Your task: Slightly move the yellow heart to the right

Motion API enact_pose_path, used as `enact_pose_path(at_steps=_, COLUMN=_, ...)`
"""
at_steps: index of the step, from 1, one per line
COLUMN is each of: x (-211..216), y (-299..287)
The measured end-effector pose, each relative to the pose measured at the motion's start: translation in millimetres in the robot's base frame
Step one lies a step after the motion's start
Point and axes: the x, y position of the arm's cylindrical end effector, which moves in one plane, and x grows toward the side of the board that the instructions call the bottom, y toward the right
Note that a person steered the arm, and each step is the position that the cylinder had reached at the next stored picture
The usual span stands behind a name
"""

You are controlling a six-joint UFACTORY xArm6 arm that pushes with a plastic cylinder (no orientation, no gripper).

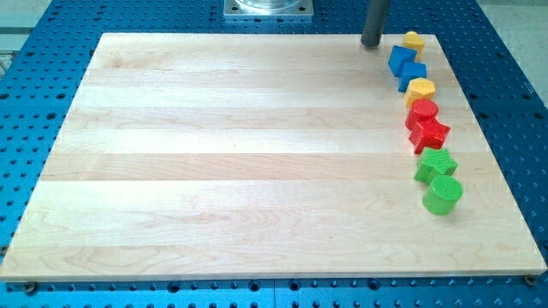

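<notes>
The yellow heart (419, 88) lies near the board's right edge, in a column of blocks. Just below it is a blue cube (414, 74), and further down a red round block (423, 109). My tip (371, 44) stands at the board's top edge, to the left of the heart and well apart from it. The tip is left of a second yellow block (413, 40), maybe a hexagon, and does not touch it. A blue block (399, 58) lies below and to the right of the tip.
Lower in the column are a red star (431, 133), a green star (436, 164) and a green cylinder (443, 193). The wooden board (240, 162) rests on a blue perforated table. The arm's metal base (269, 8) is at the view's top.
</notes>
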Motion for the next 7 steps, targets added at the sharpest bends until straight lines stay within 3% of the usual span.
enact_pose_path(at_steps=2, x=214.7, y=-73.9)
enact_pose_path(at_steps=3, x=313.5, y=-70.6)
enact_pose_path(at_steps=4, x=399.6, y=-28.9)
enact_pose_path(at_steps=5, x=400.0, y=14.5)
enact_pose_path(at_steps=6, x=398.6, y=93.3)
enact_pose_path(at_steps=7, x=353.7, y=130.8)
